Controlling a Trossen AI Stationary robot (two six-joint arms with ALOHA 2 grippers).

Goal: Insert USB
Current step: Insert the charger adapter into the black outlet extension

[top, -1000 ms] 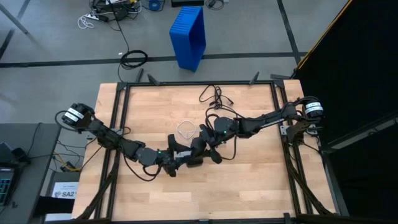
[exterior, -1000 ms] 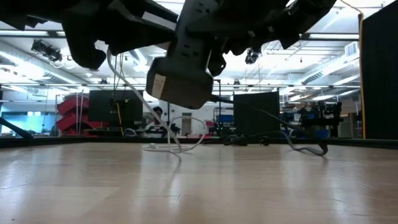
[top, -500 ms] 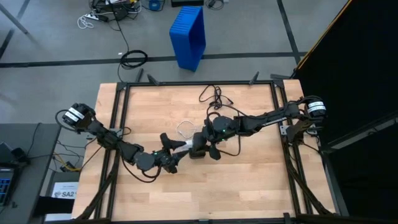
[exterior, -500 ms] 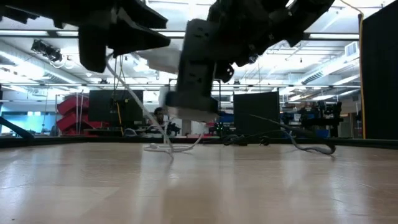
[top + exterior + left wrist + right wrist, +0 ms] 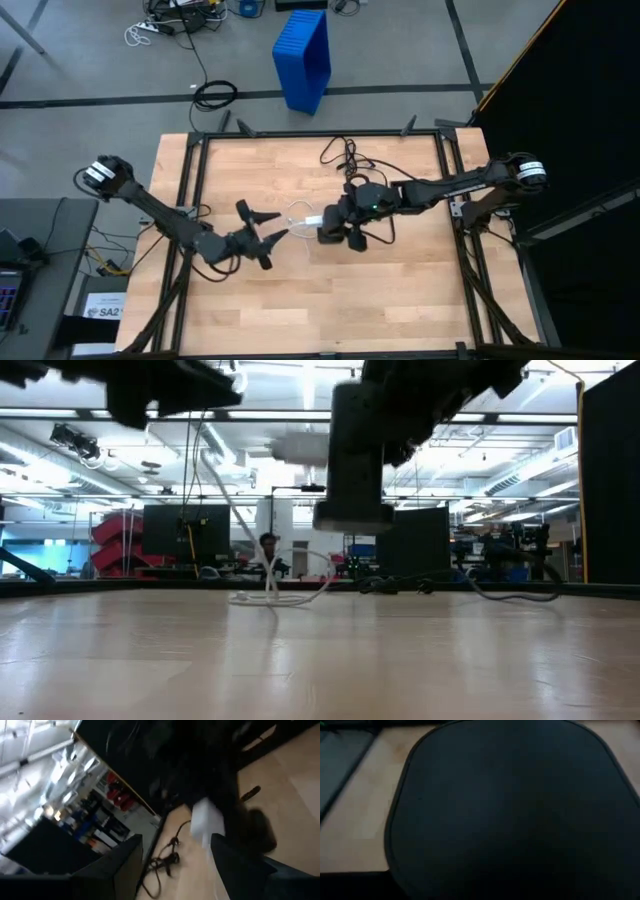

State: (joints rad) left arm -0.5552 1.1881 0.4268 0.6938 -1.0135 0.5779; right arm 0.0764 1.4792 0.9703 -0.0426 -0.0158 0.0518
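Note:
My right gripper (image 5: 345, 222) is over the table's middle, shut on a black box (image 5: 331, 232). The low view shows that box (image 5: 355, 460) lifted off the wood. A white USB plug (image 5: 300, 448) sticks out of the side of the box that faces my left arm. The thin white cable (image 5: 298, 212) drops from there to loose loops (image 5: 280, 592) lying on the table. My left gripper (image 5: 265, 237) is open, just left of the plug and apart from it. In its wrist view the plug (image 5: 206, 822) shows ahead between the spread fingers. My right gripper holds the black box (image 5: 510, 810), whose dark face fills its wrist view and hides the fingers. The arm reaches in from the table's right, slanting down. The box (image 5: 355, 490) hangs below the gripper, clear of the table, with its long side upright.
The box's thicker black cord (image 5: 345, 155) lies tangled toward the far edge and trails across the wood (image 5: 500, 595). A dark metal frame (image 5: 190, 180) runs along the table's sides. On the floor beyond the far edge stands a blue bin (image 5: 303, 60). The table's near half shows bare wood (image 5: 330, 310).
My left gripper has drawn back toward the table's left edge, and the white plug now stands clear of its fingers at the box's side. My right gripper has carried the box toward the table's right, and the box has turned upright.

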